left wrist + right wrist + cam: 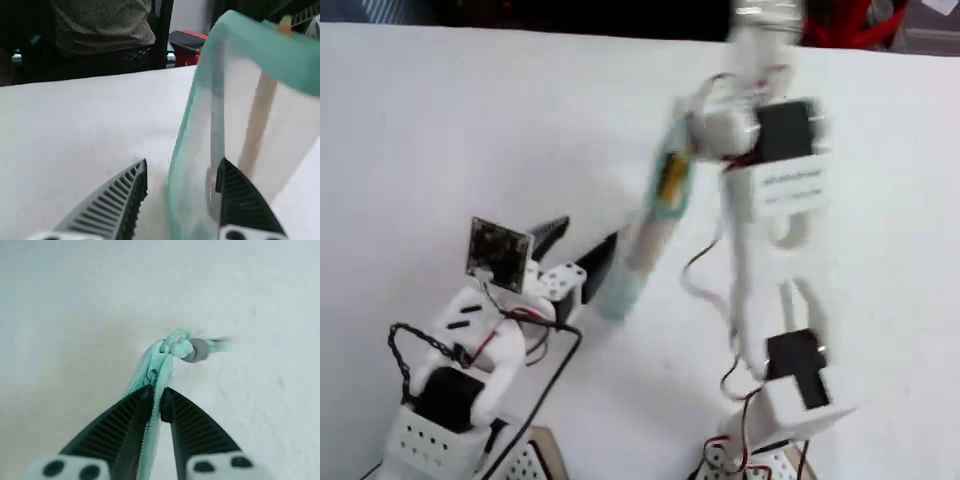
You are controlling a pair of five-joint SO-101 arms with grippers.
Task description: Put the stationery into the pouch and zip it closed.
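Right end effector (156, 396) pinched tight on the teal pouch (159, 362) at its zipper edge, just beside the grey zipper pull (198, 350); pouch slants down from it over the white tabletop (440, 130); left end effector (182, 167) spread wide, the pouch's lower end beside its right finger; a pale stick (257, 120) shows through the mesh.

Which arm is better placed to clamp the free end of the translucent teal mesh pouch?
Probably left: the open left gripper is right beside the teal mesh pouch's free end, while the right gripper is shut on the zip end.
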